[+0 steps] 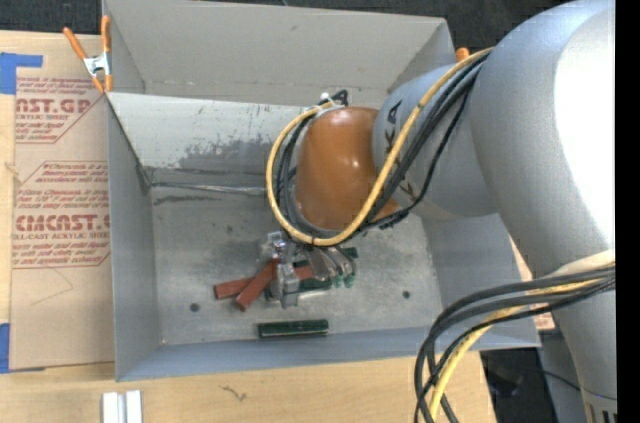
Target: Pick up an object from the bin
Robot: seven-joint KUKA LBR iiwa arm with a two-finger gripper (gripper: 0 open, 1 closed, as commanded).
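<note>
Red-brown strip (pixel 243 290) lies just beside jaws.

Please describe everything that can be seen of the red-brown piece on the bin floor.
The red-brown piece looks like matte, flat strips joined in a shallow V. It lies flat on the grey bin floor, in the front half, left of the gripper. Its right end reaches the gripper; whether they touch cannot be told.

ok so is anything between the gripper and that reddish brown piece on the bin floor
Nothing visible does. The gripper is down at the bin floor, at the view's right end of the reddish-brown piece. A small green thing lies on its other side, and a dark bar lies apart, nearer the view's lower wall.
</note>
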